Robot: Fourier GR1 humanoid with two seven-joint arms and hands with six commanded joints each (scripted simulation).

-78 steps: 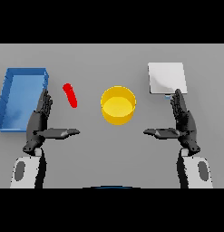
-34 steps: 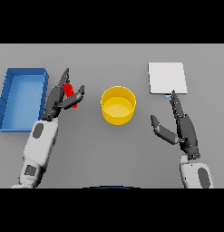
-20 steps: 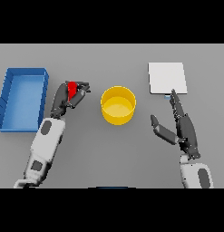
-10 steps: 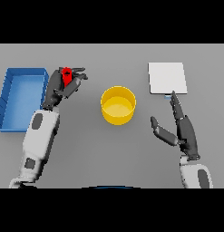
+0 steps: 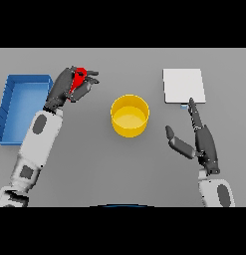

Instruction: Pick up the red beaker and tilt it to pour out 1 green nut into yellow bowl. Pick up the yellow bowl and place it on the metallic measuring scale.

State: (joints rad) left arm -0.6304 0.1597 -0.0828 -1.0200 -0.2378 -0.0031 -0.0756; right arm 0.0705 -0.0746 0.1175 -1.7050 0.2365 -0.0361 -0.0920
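My left hand is shut on the red beaker, holding it lifted at the upper left of the table. The beaker is left of the yellow bowl, with a clear gap between them. The bowl stands upright in the middle of the table, and I see no nut in it. The metallic measuring scale, a flat pale square, lies at the back right. My right hand hovers open just in front of the scale and right of the bowl, fingers straight and thumb spread.
A blue open bin sits at the left edge, right beside my left forearm.
My left hand reached out from rest, closed round the red beaker and lifted it up and back. In the last half second it shifted slightly. The right hand hardly moved.
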